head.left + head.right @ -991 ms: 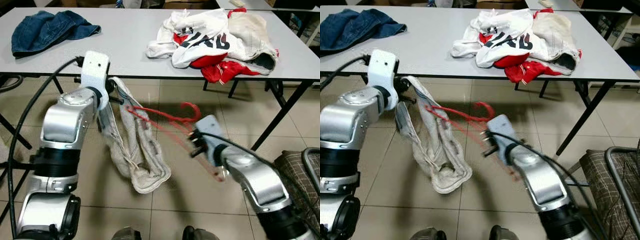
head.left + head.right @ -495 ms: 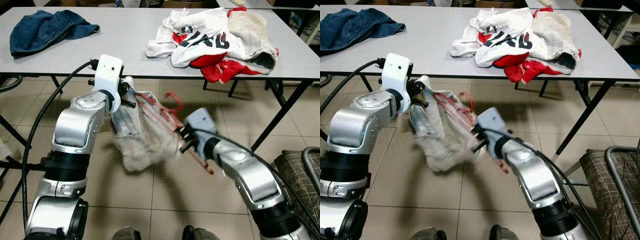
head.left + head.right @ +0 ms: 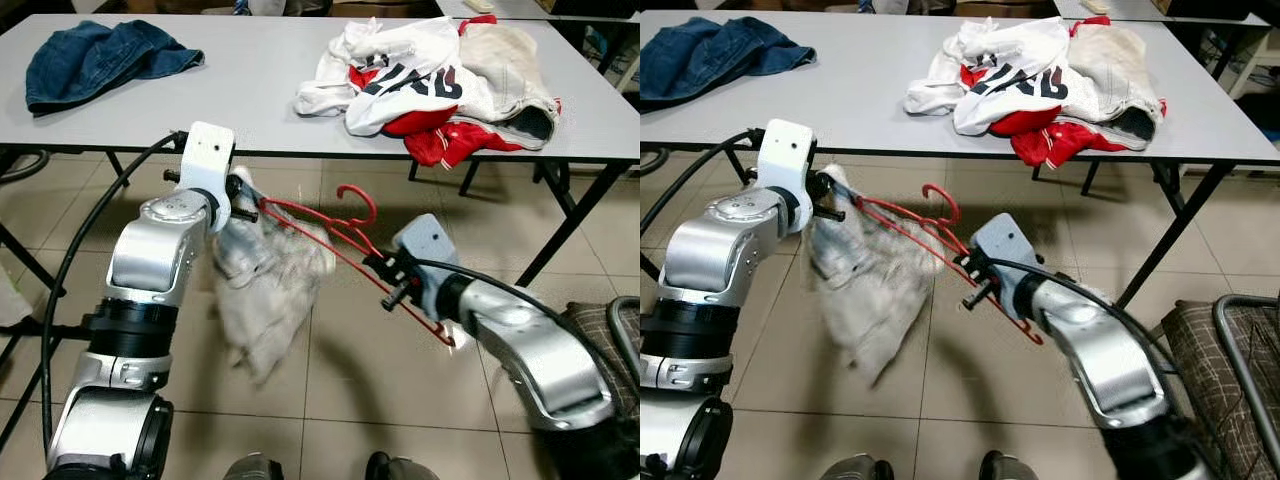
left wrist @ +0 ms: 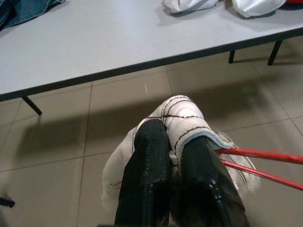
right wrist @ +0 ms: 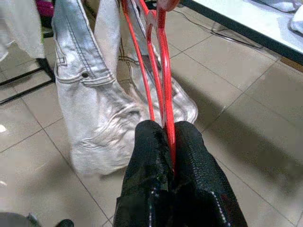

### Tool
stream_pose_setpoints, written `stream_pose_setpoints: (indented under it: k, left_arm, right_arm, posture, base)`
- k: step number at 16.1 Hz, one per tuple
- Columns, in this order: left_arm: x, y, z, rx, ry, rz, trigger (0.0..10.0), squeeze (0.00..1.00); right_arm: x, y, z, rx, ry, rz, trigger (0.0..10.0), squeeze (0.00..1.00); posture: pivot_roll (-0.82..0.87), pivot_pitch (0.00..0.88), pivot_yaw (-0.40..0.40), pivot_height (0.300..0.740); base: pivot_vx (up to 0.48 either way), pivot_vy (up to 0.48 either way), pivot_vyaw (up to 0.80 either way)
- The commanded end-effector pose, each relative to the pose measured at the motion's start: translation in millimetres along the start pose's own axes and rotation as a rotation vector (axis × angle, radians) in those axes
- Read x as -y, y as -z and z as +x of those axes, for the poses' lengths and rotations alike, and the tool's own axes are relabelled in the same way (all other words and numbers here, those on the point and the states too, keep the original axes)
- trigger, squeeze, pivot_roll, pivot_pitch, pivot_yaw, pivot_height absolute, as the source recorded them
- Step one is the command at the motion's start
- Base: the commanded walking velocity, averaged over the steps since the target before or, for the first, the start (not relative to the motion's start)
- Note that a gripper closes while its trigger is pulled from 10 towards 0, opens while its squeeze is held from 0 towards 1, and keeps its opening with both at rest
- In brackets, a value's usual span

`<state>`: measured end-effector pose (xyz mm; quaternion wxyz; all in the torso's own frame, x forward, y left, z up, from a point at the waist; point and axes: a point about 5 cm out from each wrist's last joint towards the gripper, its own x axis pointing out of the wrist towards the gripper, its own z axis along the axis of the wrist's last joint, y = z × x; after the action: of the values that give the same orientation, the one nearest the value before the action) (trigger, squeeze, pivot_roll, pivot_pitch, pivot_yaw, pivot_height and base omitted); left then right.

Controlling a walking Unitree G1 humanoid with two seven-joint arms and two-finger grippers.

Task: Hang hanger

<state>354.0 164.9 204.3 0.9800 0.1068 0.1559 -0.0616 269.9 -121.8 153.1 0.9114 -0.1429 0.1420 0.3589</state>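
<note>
Two grippers share the load: the right gripper (image 5: 171, 137) pinches a thin red wire hanger (image 3: 330, 232), the left gripper (image 4: 175, 156) clamps pale, dark-stitched denim jeans (image 3: 262, 290) threaded on it. Both hang over tiled floor (image 3: 330, 400), near the grey table (image 3: 240, 90).

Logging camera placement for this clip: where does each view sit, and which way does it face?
Left eye: head, facing down; both arms, table, hanger.
Right eye: same head, same scene, shifted sideways.
Left wrist: along the left tool, shut on pale jeans; table beyond.
Right wrist: along the right tool, shut on the hanger; jeans beyond.
Shared: all four show hanger and jeans.
</note>
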Motion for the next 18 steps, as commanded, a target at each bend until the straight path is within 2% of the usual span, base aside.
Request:
stream_pose_setpoints:
  k: [1, 5, 10, 13, 16, 18]
  left_arm:
    - [-2.0, -16, -2.3, 0.072, -0.008, 0.028, 10.0, 0.0]
    - [-5.7, -18, -3.3, 0.075, -0.011, 0.039, 10.0, 0.0]
    - [-11.7, -16, -3.4, 0.071, -0.029, 0.042, 10.0, 0.0]
    - [-11.9, -17, -2.9, 0.073, -0.028, 0.04, 10.0, 0.0]
    - [-5.4, -22, -5.7, 0.096, 0.015, 0.041, 10.0, 0.0]
    - [4.0, -27, -12.2, 0.115, 0.072, 0.032, 10.0, 0.0]
  right_arm:
    - [-2.9, -2, -4.8, 0.011, -0.046, 0.0, 10.0, 0.0]
    - [-7.9, -1, -9.9, 0.006, -0.115, -0.01, 10.0, 0.0]
    - [-4.3, -6, -16.7, 0.015, -0.133, -0.009, 10.0, 0.0]
    - [-7.8, -6, -18.1, 0.007, -0.165, -0.014, 10.0, 0.0]
    - [-8.8, -1, -10.7, -0.024, -0.143, -0.001, 10.0, 0.0]
    - [-7.6, 4, 7.5, -0.06, -0.044, 0.066, 10.0, 0.0]
  posture:
    - [-0.05, 0.065, 0.055, 0.74]
    - [-0.04, 0.067, 0.055, 0.74]
    - [-0.04, 0.069, 0.053, 0.74]
    - [-0.05, 0.07, 0.051, 0.74]
    - [-0.04, 0.069, 0.05, 0.74]
    - [-0.04, 0.069, 0.051, 0.74]
  base:
    - [0.0, 0.0, 0.0]
    - [0.0, 0.0, 0.0]
    - [0.0, 0.0, 0.0]
    - [0.0, 0.0, 0.0]
    - [0.0, 0.0, 0.0]
    - [0.0, 0.0, 0.0]
